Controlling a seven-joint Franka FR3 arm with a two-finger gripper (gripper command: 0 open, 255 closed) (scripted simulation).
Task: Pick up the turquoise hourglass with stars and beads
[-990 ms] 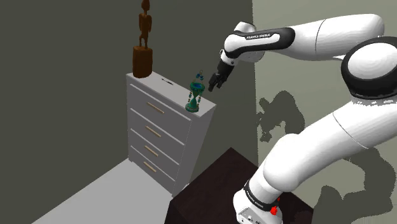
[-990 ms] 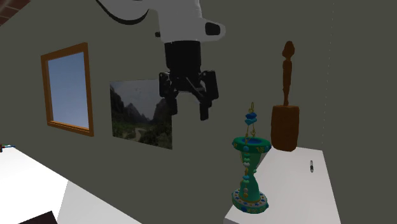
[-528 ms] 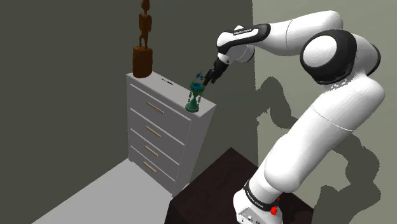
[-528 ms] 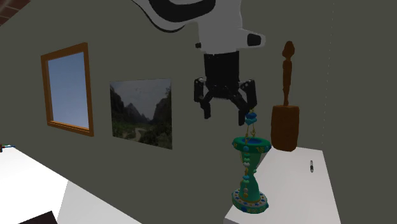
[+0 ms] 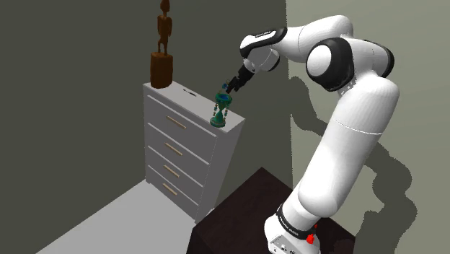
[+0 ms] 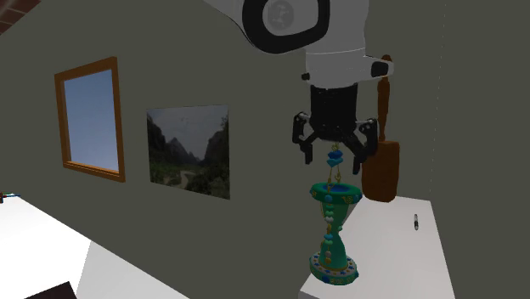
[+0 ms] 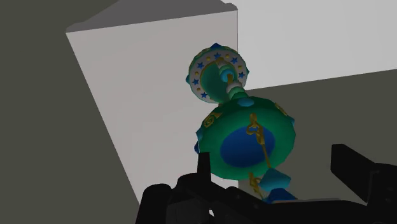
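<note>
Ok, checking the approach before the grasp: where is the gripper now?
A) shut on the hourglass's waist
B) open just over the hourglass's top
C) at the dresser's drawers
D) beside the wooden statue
B: the gripper hangs open over the hourglass, its fingers astride its top, well above the waist.

The white arm [image 5: 352,137] stands tall, folds at the elbow and reaches across; its black hand [image 6: 333,155] points downward with both fingers [image 6: 363,150] spread apart.
</note>
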